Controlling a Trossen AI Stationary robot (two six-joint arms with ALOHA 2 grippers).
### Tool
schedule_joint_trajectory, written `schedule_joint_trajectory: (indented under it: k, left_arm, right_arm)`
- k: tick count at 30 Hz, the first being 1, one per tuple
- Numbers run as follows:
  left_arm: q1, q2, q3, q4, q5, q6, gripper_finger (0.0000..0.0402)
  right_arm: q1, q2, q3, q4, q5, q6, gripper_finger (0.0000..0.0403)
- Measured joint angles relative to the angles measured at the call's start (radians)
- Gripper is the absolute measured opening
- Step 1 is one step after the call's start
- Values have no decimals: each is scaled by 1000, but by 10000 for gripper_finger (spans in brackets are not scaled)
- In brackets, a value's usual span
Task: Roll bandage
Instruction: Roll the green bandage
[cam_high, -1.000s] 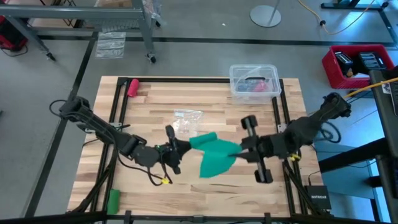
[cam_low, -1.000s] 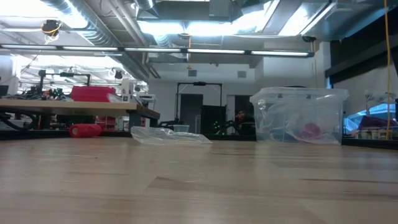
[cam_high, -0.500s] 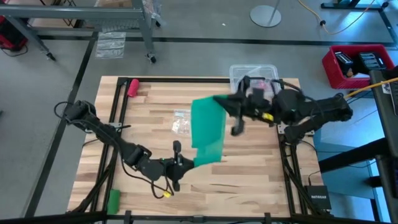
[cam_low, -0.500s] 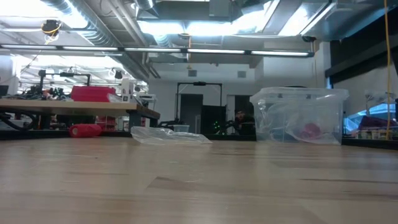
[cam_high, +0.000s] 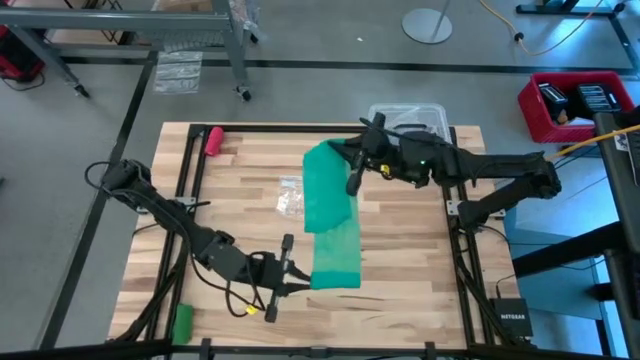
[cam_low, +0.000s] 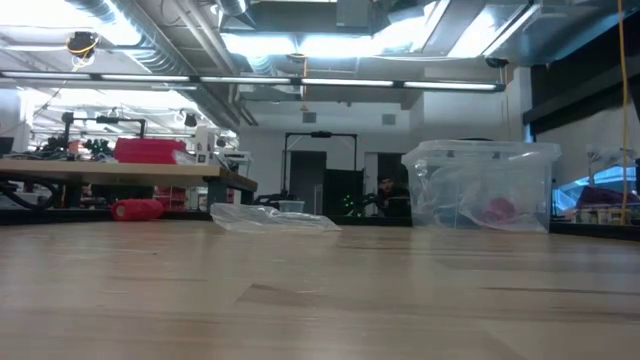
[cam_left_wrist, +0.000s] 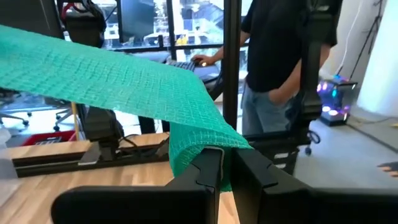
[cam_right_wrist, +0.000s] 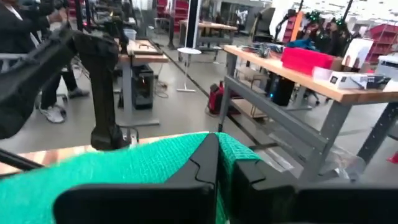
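The bandage (cam_high: 330, 215) hangs as a long teal strip above the worktop (cam_high: 410, 280), beside the clear bin (cam_high: 380, 118); the right tool (cam_high: 352, 160) is clamped on its far end by the bin, and the left tool (cam_high: 296, 282) is clamped on its near end. It looks light, soft and stretchy, likely to sag and twist. Best gripped at the end edges and kept taut.

Bandage (cam_high: 333, 225): matt teal mesh-weave cloth. Table (cam_high: 400, 290): smooth pale wood planks. Bin (cam_low: 483, 198): clear plastic.
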Motion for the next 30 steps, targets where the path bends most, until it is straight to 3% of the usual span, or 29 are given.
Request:
schedule_joint_trajectory:
  k: [3,7,11,14,19,25,30]
  left_arm:
    - [-1,-12,0,0,3,-2,17]
    - [0,-16,0,1,3,-5,17]
    - [0,-16,0,-25,1,-31,17]
    - [-2,-16,0,-44,-7,-42,17]
    - [-2,-16,0,-135,-23,-82,17]
    - [5,-16,-1,-261,-41,-160,17]
    - [5,-16,-1,-319,-50,-233,17]
  right_arm:
    - [-1,8,1,2,-24,62,37]
    - [-1,6,1,9,-45,236,106]
    - [-31,-1,2,-32,36,368,182]
    - [-93,-1,2,-170,60,489,224]
    - [-195,0,1,-358,-165,667,258]
    - [-218,-8,1,-348,-303,666,259]
    - [-217,-9,1,-318,-437,561,257]
